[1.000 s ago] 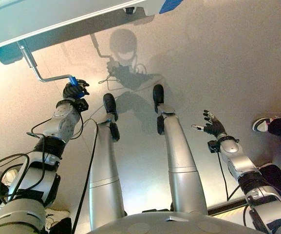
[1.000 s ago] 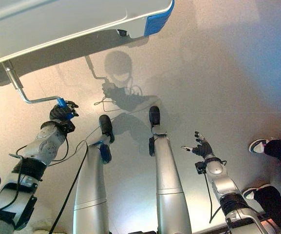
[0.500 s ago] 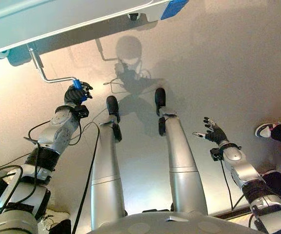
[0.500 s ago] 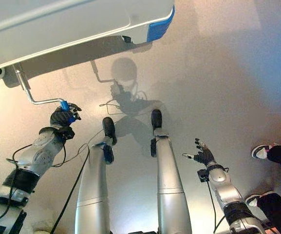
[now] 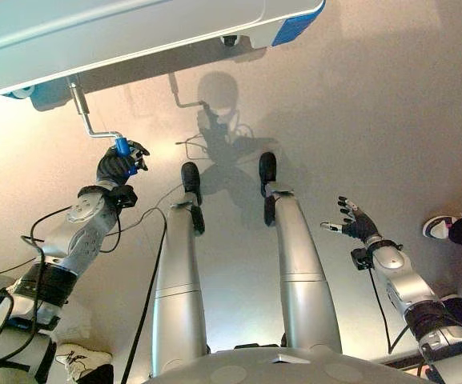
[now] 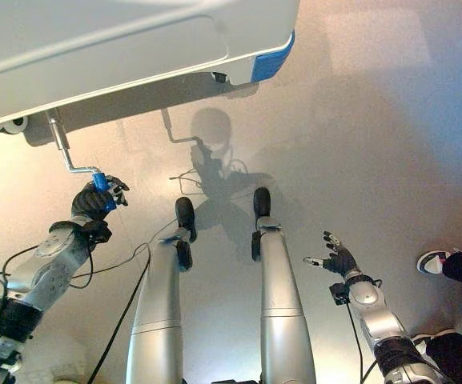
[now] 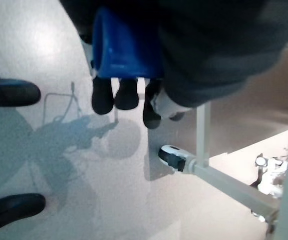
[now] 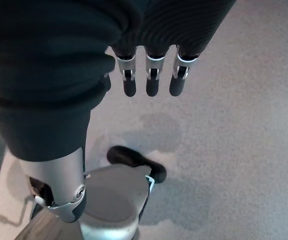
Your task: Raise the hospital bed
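Just outside the hospital bed's edge, the left hand point(image 5: 117, 166) is gripping the blue handle point(image 5: 123, 146) of the metal crank point(image 5: 86, 120), fingers curled round it, likely so winding can raise the bed. Well off to its right, the right hand point(image 5: 357, 226) is hanging idle over the floor point(image 5: 391, 120), fingers spread.

Pale bed, blue accents, grey floor

Hospital bed point(image 6: 118, 40) pale grey-white with a blue corner bumper point(image 6: 273, 58); crank point(image 5: 82, 108) silver with a blue handle point(image 5: 123, 147); floor point(image 6: 391, 136) plain grey; person's shoe point(image 5: 437, 227) white and black.
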